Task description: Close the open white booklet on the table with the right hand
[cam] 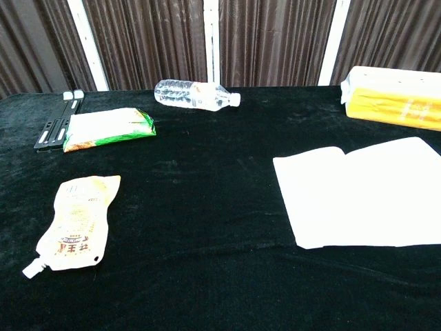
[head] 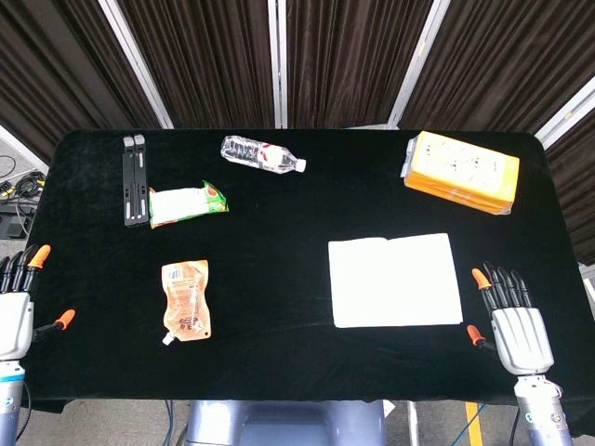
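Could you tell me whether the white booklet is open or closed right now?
Open: the white booklet lies spread flat, its centre fold visible between two pages.

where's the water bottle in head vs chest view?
Head view: water bottle lies on its side at the table's far edge, left of centre, cap pointing right.
Chest view: same bottle, top centre, on its side before the curtain.
Shared landmark: the green-and-white packet sits nearer and left of it.
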{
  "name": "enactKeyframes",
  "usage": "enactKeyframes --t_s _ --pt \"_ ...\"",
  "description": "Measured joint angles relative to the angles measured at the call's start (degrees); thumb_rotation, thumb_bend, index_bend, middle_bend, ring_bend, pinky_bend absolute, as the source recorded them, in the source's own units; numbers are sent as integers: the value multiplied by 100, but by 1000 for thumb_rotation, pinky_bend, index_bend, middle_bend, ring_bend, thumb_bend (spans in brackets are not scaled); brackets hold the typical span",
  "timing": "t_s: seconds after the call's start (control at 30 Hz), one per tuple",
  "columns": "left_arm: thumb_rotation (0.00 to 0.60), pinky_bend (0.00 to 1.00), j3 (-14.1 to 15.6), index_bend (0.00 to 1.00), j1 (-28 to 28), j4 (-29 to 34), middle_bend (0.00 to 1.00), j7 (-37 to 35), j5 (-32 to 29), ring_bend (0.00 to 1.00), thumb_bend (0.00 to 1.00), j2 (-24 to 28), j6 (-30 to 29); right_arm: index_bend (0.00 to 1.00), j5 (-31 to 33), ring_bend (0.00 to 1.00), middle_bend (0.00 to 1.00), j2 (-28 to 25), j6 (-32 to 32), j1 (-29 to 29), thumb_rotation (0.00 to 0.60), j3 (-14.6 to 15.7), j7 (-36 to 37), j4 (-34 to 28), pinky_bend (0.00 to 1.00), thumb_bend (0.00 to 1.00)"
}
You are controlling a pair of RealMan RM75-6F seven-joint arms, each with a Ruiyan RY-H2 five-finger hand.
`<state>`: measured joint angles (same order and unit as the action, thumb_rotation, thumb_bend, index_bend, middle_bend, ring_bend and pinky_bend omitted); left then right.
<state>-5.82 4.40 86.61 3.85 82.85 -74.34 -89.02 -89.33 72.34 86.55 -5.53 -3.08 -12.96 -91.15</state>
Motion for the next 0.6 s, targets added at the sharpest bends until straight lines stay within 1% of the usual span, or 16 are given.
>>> enactKeyframes --t_s 0.6 --pt "600 0 -2 31 -6 72 0 -10 2 0 153 57 -2 0 -102 0 0 8 -67 -15 600 85 4 -28 0 138"
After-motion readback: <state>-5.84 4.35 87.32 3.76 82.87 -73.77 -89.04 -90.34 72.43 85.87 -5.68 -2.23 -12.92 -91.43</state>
